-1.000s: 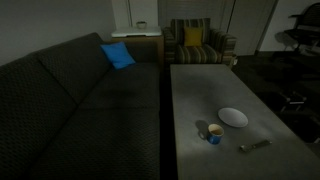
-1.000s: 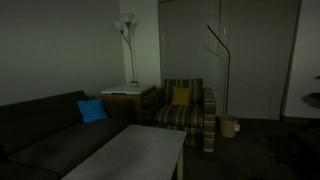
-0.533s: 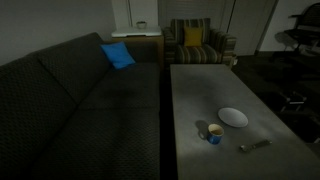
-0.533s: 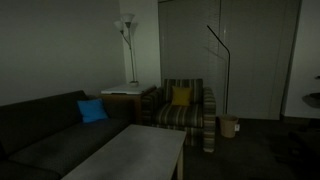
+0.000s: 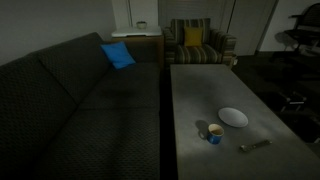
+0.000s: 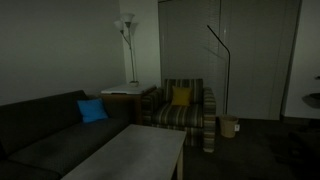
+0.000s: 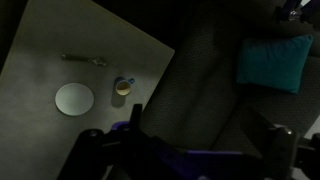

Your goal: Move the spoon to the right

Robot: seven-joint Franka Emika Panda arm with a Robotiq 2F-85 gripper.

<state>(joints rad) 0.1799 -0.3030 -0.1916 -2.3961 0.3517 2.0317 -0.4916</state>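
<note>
Claw (image 7: 185, 150) spread, empty | spoon (image 7: 85, 60) on table (image 7: 35, 70), well apart from it, past white plate (image 7: 74, 98)

The room is dimly lit. A long dark sofa (image 5: 70, 100) is set along the left, and a blue cushion (image 5: 117, 55) is propped at its far end. A low grey table (image 5: 205, 85) is placed just to its right. At the far end a striped armchair (image 5: 197, 45) holding a yellow cushion (image 5: 192, 37) is seen beside a pale side table (image 6: 127, 95). A white floor lamp (image 6: 128, 35) is stood against the plain wall (image 6: 60, 45). A small bin (image 6: 229, 125) is set right of the armchair.
</note>
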